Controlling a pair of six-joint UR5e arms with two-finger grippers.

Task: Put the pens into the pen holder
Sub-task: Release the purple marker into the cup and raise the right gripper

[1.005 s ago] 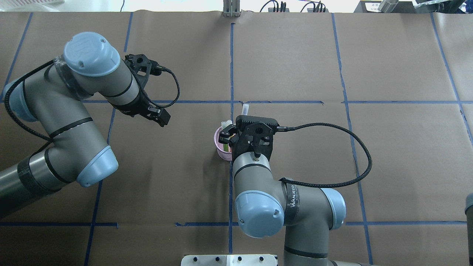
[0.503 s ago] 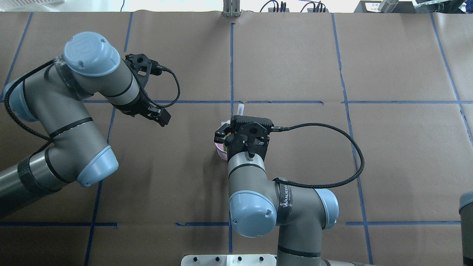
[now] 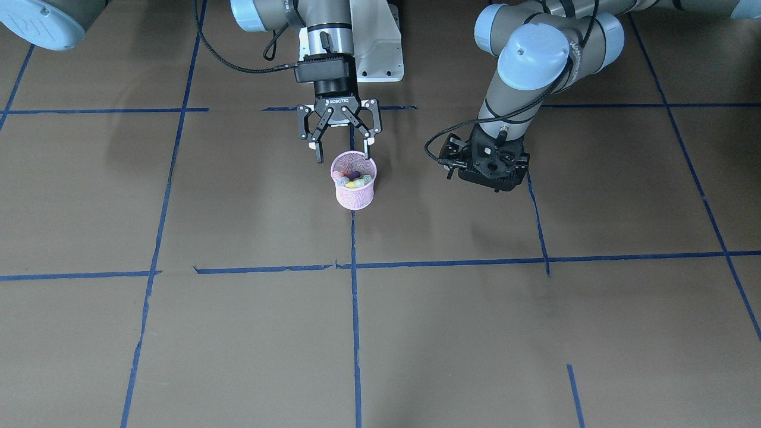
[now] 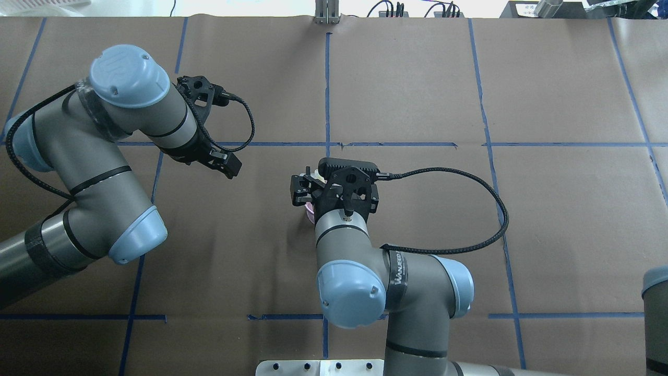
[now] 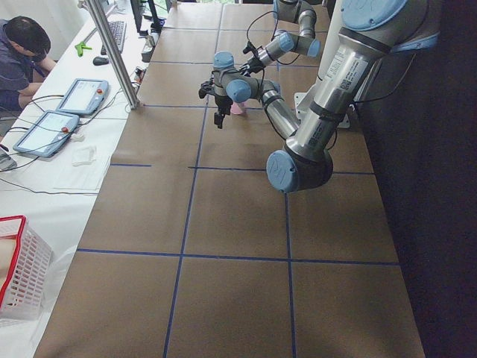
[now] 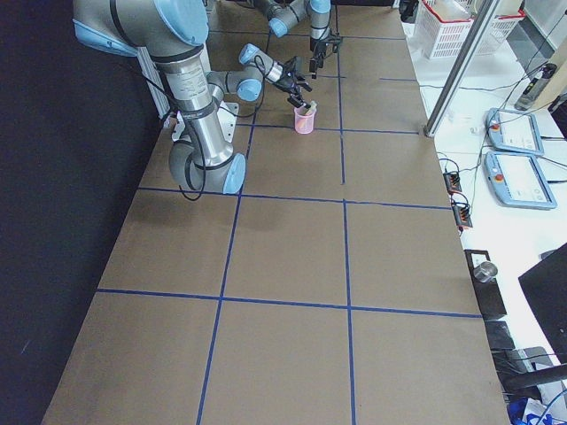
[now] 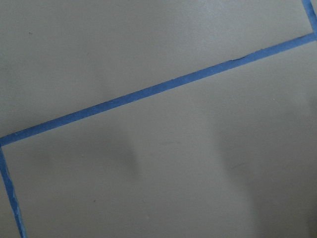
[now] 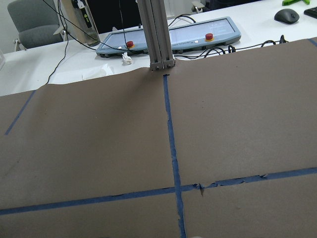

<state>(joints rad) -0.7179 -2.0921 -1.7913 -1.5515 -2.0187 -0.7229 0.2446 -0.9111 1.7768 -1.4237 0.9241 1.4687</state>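
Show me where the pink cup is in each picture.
Front-facing: cup centre, below the right gripper.
Overhead: cup centre, mostly under that gripper.
Exterior left: cup top centre.
Exterior right: cup top centre.
Left wrist: absent.
Right wrist: absent.
Shared landmark: the right gripper over it.

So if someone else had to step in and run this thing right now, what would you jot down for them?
Right gripper: open and empty, just above the pen holder, on the robot's side of it.
Left gripper: off to the side, low over the table; whether it is open or shut cannot be told.
Pens: coloured ends stick up inside the pen holder, which stands upright; the exact count is hard to read.
Done: every pen in view is in the holder; no loose pen shows in any view.
Left: probably only to pull the right arm clear and confirm the count.
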